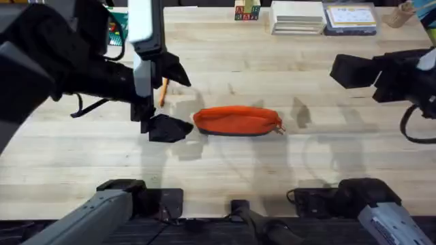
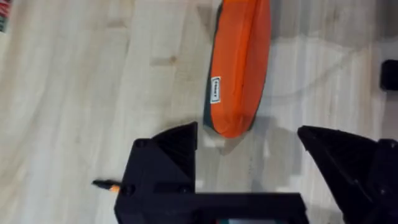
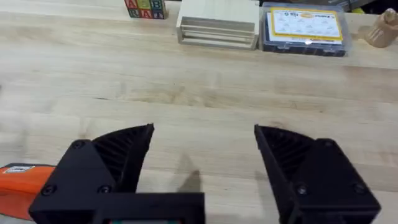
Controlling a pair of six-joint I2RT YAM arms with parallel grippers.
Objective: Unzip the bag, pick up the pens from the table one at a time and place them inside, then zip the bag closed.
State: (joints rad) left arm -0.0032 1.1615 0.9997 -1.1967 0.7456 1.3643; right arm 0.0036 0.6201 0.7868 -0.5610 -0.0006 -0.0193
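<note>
One orange bag (image 1: 238, 120) is counted near the middle of the table (image 1: 225, 170). One orange pen (image 1: 163, 91) is counted, toward the left edge. Two grippers are counted: the left gripper (image 2: 249, 140) and the right gripper (image 3: 204, 146), each with two spread black fingers. Along the far edge, one set of lettered blocks (image 1: 247, 11), one pale slatted box (image 1: 298, 16) and one clear case (image 1: 351, 18) are counted

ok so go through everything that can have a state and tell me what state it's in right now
bag: lying flat on the table, looks zipped shut
pen: lying on the table beside the left arm, not in the bag
left gripper: open, empty, at the bag's end
right gripper: open, empty, off to the bag's side
</note>
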